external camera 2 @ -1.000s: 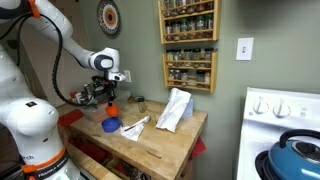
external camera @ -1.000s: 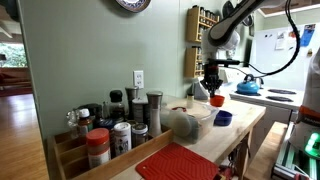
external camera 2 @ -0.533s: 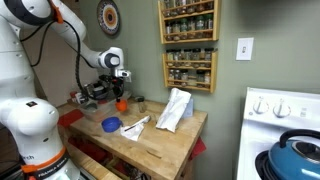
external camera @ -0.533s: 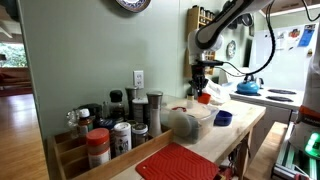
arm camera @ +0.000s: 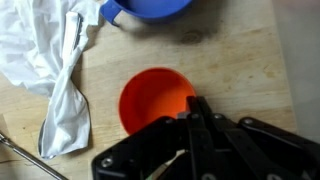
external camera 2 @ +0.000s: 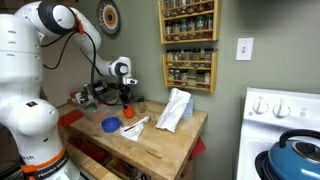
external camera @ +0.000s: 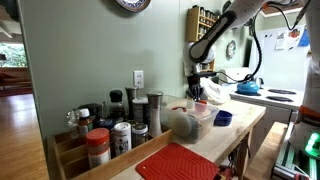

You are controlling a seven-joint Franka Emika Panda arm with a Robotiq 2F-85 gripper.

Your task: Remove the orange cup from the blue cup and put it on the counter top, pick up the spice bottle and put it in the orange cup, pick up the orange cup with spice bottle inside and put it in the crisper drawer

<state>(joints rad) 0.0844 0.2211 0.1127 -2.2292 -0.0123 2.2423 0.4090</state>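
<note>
Wrist view: the gripper enters from the bottom edge of the frame, and its jaws are drawn nearly together across the right-hand rim of the orange cup. We read this as a pinch on the rim, one finger inside and one outside. The orange cup sits at centre frame, upright, mouth towards the camera, with nothing visible inside it. We cannot tell whether its base touches the worktop or hangs just above it.

The blue cup is at the top edge of the frame, partly cut off, near the orange cup but apart from it; bare wood shows between the two. A crumpled white cloth fills the upper left and trails down to just beside the orange cup's left side.

In an exterior view the orange cup appears left of centre, directly under the gripper, with the blue cup lower left of it on the worktop
</note>
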